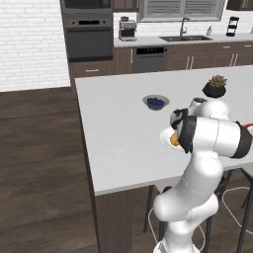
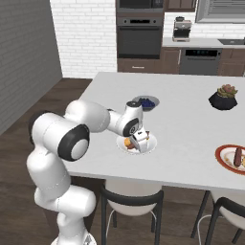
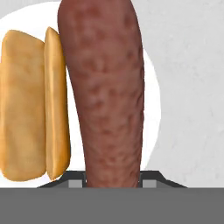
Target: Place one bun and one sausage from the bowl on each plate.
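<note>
My gripper (image 3: 113, 180) is shut on a dark reddish-brown sausage (image 3: 105, 87), which stands out lengthwise from between the fingers. It hangs low over the plain white plate (image 3: 151, 109). A golden bun (image 3: 30, 105) lies on that plate, just to the sausage's left in the hand view. From the right base view the gripper (image 2: 141, 144) points down onto the white plate (image 2: 152, 142) near the counter's front edge, with the bun (image 2: 128, 142) beside it. The red-rimmed plate (image 2: 221, 155) at the far right carries another sausage (image 2: 238, 155). The bowl is out of the hand view.
A small grey bowl of blue berries (image 2: 146, 102) stands behind the white plate. A black plant pot (image 2: 223, 99) sits at the back right. Bar stools (image 2: 131, 203) stand below the counter's front edge (image 2: 167, 182). My own arm hides much of the white plate (image 1: 164, 137) in the left base view.
</note>
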{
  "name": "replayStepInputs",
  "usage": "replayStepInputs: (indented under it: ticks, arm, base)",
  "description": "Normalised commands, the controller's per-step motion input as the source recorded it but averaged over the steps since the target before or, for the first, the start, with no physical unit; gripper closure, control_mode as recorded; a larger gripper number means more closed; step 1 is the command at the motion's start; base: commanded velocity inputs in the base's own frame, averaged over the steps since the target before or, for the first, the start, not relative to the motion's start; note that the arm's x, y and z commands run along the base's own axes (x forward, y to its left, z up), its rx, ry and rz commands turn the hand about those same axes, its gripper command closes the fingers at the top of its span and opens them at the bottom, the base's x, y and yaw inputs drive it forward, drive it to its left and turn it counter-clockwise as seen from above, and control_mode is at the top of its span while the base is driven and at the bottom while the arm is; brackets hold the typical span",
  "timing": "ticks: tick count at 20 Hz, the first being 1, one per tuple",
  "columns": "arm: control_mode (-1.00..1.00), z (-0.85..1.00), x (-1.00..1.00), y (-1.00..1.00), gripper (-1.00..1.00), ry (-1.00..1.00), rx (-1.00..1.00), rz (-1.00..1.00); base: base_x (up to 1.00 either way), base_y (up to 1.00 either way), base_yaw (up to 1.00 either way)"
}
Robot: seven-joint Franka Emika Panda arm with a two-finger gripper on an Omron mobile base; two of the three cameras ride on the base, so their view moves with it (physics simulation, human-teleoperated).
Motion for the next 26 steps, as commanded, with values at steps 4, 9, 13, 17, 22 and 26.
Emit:
replayStepInputs:
  ticks: [4,9,13,17,22,26]
  arm:
    - [-1.00,-0.19,0.37,-0.09,1.00,0.00,0.01,0.00]
    - [-1.00,-0.22,0.19,-0.10,1.00,0.00,0.01,0.00]
    - [-1.00,-0.17,0.08,-0.06,-1.00,-0.01,0.01,0.00]
    - [-1.00,0.11,-0.02,0.00,-1.00,-0.04,0.01,0.00]
    - [-1.00,0.79,-0.44,0.07,-1.00,-0.13,0.00,0.00]
    - [-1.00,1.00,-0.96,0.36,-1.00,-0.12,0.00,0.00]
  base:
    - [0.00,0.00,0.00]
    - [0.00,0.00,0.00]
    - [0.00,0.00,0.00]
    - [0.00,0.00,0.00]
    - [0.00,0.00,0.00]
    - [0.00,0.00,0.00]
